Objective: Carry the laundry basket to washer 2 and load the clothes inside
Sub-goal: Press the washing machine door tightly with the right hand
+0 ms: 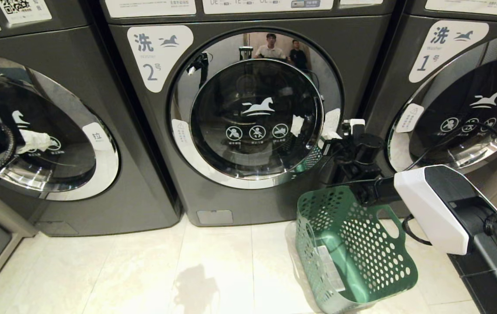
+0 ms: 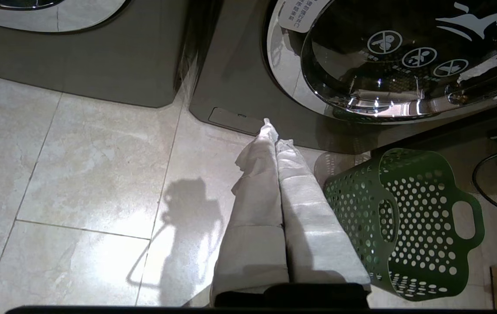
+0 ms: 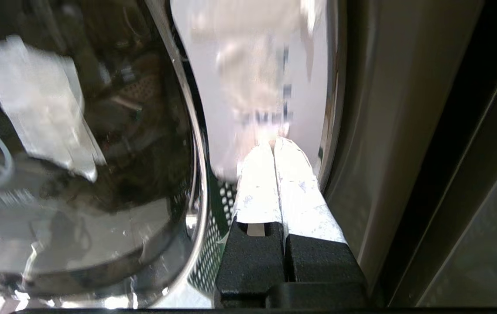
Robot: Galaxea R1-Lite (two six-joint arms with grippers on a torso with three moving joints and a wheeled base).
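In the head view, washer 2 point(image 1: 248, 109) is seen straight ahead with its chrome-ringed door point(image 1: 257, 117) closed, flanked by a like machine labelled 1 point(image 1: 462, 87) on the right and a third machine point(image 1: 47, 131) on the left. The right gripper point(image 1: 340, 133) is held up at the right rim of washer 2's door, its white-wrapped fingers pressed together with nothing between them, at the end of the right arm point(image 1: 440, 209) that reaches in from the lower right. The laundry basket point(image 1: 353, 248) is set on the tiled floor point(image 1: 143, 270) directly below that gripper, tilted, with its open side turned up and toward the camera and a white sticker visible on its base; no clothes can be made out inside it. Two people are reflected in the chrome ring above the door glass. In the left wrist view, the left gripper point(image 2: 272, 126) is shown hanging over the floor, its two wrapped fingers point(image 2: 252, 218) closed against each other and empty; the laundry basket point(image 2: 409, 226) lies just beside those fingers, and the lower front of washer 2 point(image 2: 239, 87) is found beyond the fingertips. In the right wrist view, the right gripper point(image 3: 272, 144) is seen shut, its tips close against the pale label on the chrome ring point(image 3: 257, 87) of the door, with the dark door glass point(image 3: 78, 152) to one side and a little of the green basket reflected in the ring beside the fingers.
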